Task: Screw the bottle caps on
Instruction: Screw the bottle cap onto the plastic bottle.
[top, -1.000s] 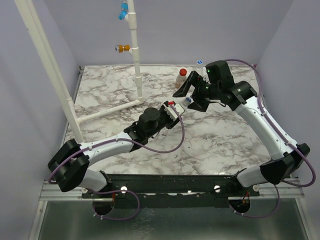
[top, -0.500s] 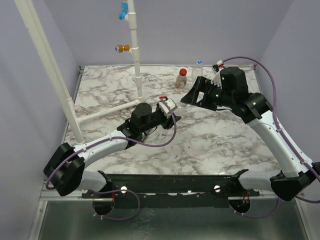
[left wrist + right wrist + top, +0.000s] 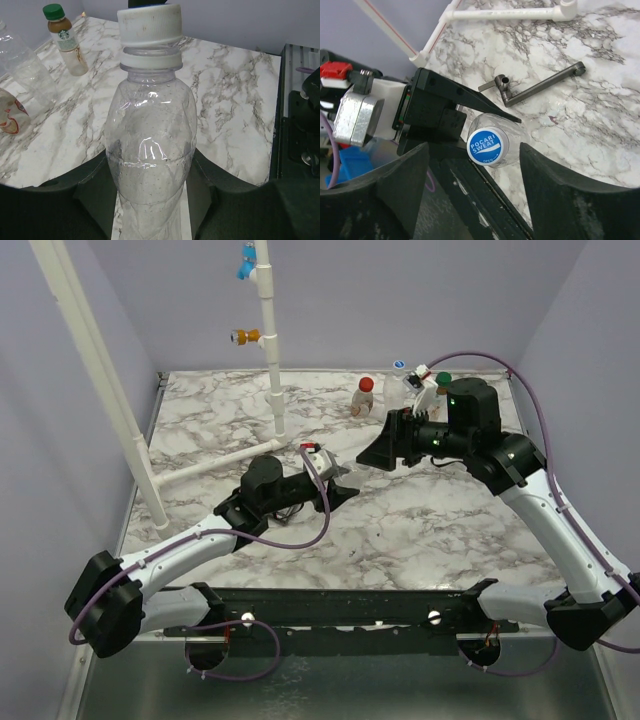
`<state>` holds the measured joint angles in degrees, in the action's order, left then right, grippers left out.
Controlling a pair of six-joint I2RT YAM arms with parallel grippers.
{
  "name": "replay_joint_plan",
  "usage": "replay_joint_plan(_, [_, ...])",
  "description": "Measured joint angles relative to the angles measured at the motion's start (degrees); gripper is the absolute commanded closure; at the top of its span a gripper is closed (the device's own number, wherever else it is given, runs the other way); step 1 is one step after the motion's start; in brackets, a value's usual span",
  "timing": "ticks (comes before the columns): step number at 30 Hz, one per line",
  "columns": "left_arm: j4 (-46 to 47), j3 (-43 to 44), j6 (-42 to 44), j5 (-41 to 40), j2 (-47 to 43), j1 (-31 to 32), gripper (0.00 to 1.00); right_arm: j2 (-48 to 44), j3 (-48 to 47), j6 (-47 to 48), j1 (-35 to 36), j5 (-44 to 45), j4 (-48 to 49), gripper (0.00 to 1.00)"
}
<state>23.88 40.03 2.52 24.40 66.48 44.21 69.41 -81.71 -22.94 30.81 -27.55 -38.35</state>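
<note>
**Operator:** State the condition of each end effector.

**Arm:** My left end effector (image 3: 150, 192) is clamped on the lower body of a clear bottle (image 3: 150, 130), one finger on each side. My right end effector (image 3: 472, 150) has its jaws apart and touches nothing.

**Operator:** Locate the work item.

**Arm:** In the top view the bottle is at the centre of the frame, neck pointed toward my right arm. Whether it clears the worktop (image 3: 440, 520) I cannot tell. Its cap (image 3: 487, 146), white with a blue top, sits on the neck. In the right wrist view the cap is at lower centre, in line between my two fingers (image 3: 400, 190) and apart from both.

**Operator:** Explain the arrangement.

**Arm:** The low grip holds the body against rotation and leaves the neck exposed. My right end effector faces the cap end-on, so closing would take the rim and a wrist roll would turn it. I judge the cap seated; its tightness is not visible.

**Operator:** Report the remaining bottles.

**Arm:** Three stand at the upper right of the top view: a red-capped bottle (image 3: 365, 397), a blue-and-white-capped bottle (image 3: 400, 380) and a green-capped bottle (image 3: 443, 378). I judge that they stand there to keep the working zone free.
</note>
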Motion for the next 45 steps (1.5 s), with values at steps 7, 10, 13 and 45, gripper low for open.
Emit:
replay_joint_plan(7, [-0.09, -1.22, -1.27, 2.05, -0.59, -0.33, 1.00, -0.20, 0.24, 2.78, 0.00, -4.37, 0.15, 0.36])
replay_joint_plan(10, [-0.09, -1.29, -1.51, 2.36, -0.59, -0.37, 1.00, -0.20, 0.24, 3.37, 0.00, -4.83, 0.13, 0.36])
replay_joint_plan(13, [-0.09, -1.29, -1.53, 2.47, -0.61, -0.39, 1.00, -0.13, 0.24, 3.58, 0.00, -4.96, 0.11, 0.37])
replay_joint_plan(45, [-0.92, -1.60, -1.90, 3.21, -1.03, -0.76, 1.00, 1.64, -1.14, 4.57, 0.63, -1.70, -1.90, 0.46])
